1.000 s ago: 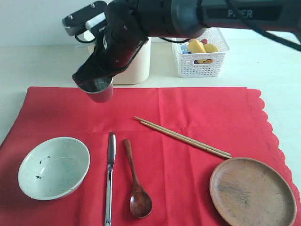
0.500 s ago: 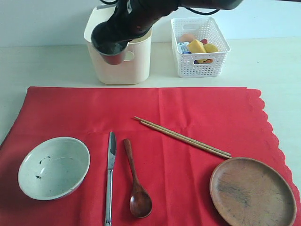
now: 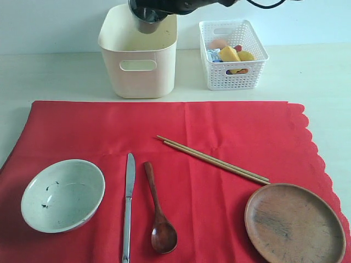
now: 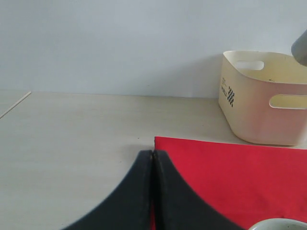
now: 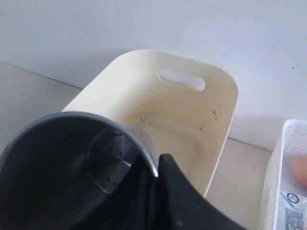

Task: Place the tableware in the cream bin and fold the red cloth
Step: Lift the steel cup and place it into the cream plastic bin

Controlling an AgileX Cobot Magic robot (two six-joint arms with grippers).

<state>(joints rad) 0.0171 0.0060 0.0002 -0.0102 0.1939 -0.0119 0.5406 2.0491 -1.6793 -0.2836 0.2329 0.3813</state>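
My right gripper is shut on the rim of the steel cup, which hangs over the open top of the cream bin; the steel cup shows at the bin's rim in the exterior view. On the red cloth lie the speckled bowl, the silver knife, the dark wooden spoon, the chopsticks and the brown wooden plate. My left gripper is shut on nothing, above the corner of the red cloth with the cream bin beyond.
A white lattice basket with food stands right of the cream bin. Bare pale tabletop runs along the back and left of the cloth. A wall rises behind the bin.
My right arm has carried the steel cup up and back from above the cloth's rear left to over the cream bin. The items on the cloth have stayed put.
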